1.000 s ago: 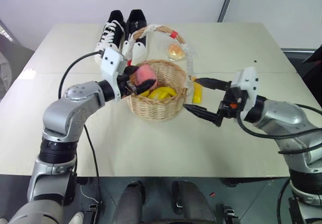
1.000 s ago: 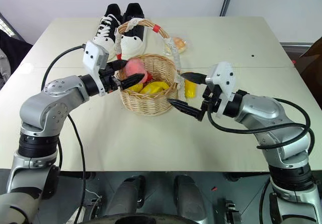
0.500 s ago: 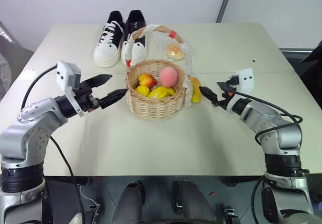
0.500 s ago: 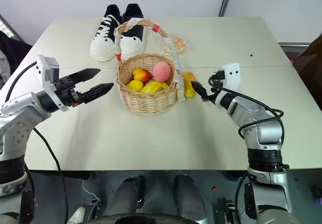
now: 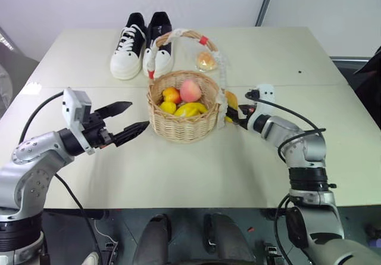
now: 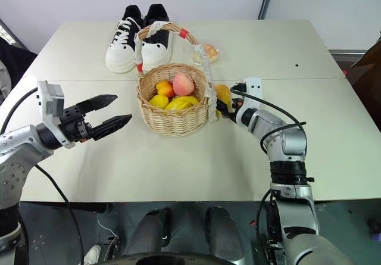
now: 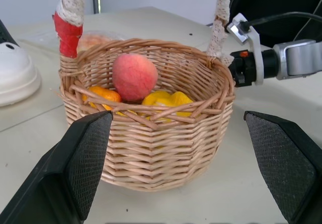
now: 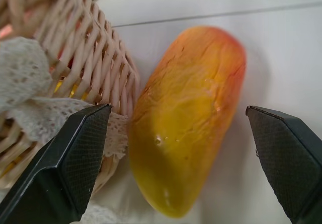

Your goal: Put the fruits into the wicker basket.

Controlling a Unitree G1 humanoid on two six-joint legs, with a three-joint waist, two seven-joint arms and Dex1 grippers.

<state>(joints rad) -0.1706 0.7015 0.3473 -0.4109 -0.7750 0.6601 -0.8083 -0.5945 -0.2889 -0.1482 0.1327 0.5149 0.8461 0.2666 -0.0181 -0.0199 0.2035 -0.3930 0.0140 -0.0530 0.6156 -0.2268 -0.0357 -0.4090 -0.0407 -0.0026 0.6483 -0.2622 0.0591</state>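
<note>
The wicker basket (image 5: 181,135) stands mid-table with the pink-red peach (image 5: 190,90), a red-orange fruit (image 5: 171,94) and yellow fruits (image 5: 189,109) inside. A yellow-orange mango (image 8: 188,118) lies on the table against the basket's right side (image 5: 231,100). My right gripper (image 8: 176,109) is open and low, one finger on each side of the mango, without touching it. My left gripper (image 5: 139,114) hovers open and empty just left of the basket, pointing at it. In the left wrist view the peach (image 7: 134,76) rests on the other fruits.
A pair of black-and-white shoes (image 5: 143,44) sits behind the basket. A pale orange item in clear wrapping (image 5: 207,61) lies behind it to the right. The basket's tall ribboned handle (image 5: 178,36) arches over the fruits. Bare tabletop (image 5: 196,170) runs along the front.
My left gripper has drawn back leftward from the basket, leaving the peach inside. My right gripper has dropped and moved in until its fingers flank the mango.
</note>
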